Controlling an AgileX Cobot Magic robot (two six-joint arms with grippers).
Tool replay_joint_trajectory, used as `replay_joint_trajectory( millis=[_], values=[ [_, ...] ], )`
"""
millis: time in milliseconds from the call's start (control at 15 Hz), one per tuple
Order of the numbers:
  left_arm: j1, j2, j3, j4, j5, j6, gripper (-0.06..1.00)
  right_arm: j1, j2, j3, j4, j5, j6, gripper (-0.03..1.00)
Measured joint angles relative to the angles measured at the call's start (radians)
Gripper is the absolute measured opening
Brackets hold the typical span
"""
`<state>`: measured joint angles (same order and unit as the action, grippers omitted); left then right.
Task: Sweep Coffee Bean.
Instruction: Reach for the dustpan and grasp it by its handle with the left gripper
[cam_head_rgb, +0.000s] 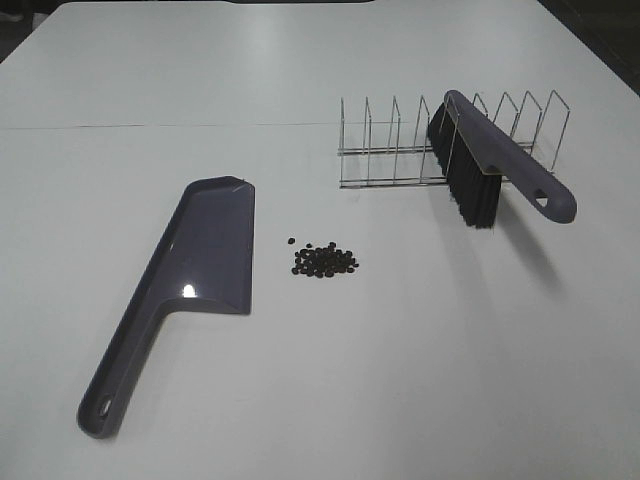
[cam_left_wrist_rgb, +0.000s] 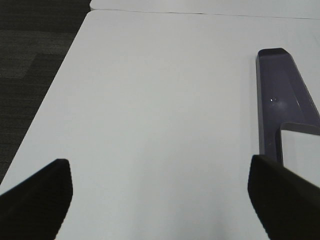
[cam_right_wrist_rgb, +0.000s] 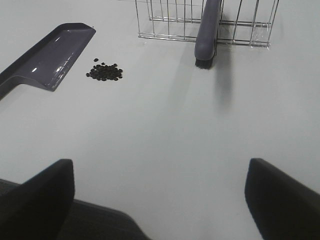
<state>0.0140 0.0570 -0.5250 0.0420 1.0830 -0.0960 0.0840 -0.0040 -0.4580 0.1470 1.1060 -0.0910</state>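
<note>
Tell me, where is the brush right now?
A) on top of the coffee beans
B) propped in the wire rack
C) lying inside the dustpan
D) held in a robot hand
B: the brush is propped in the wire rack with its bristles pointing down, apart from the dustpan and the coffee beans.

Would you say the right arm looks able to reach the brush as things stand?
Probably yes: the brush sticks handle-first out of the wire rack, and only bare table lies before the open right gripper.

No readable text, label, brand, number, sign in any view. Dustpan (cam_head_rgb: 210, 245), brush (cam_head_rgb: 505, 160), wire rack (cam_head_rgb: 385, 150), table (cam_head_rgb: 400, 380): unmarked.
</note>
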Motion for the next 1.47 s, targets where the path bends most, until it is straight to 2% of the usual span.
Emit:
replay_joint_trajectory(
  millis=[333,533,933,1467],
  values=[
    [0.0,0.004,0.0,-0.002,0.0,-0.001,0.86,0.0,0.0,0.0,0.0,0.0,0.0,0.84],
    [0.0,0.105,-0.002,-0.002,-0.001,-0.003,0.86,0.0,0.0,0.0,0.0,0.0,0.0,0.84],
    [0.0,0.549,-0.054,-0.053,-0.054,0.01,0.86,0.0,0.0,0.0,0.0,0.0,0.0,0.84],
    [0.0,1.132,-0.293,-0.218,-0.083,0.096,0.82,0.0,0.0,0.0,0.0,0.0,0.0,0.83]
  ],
)
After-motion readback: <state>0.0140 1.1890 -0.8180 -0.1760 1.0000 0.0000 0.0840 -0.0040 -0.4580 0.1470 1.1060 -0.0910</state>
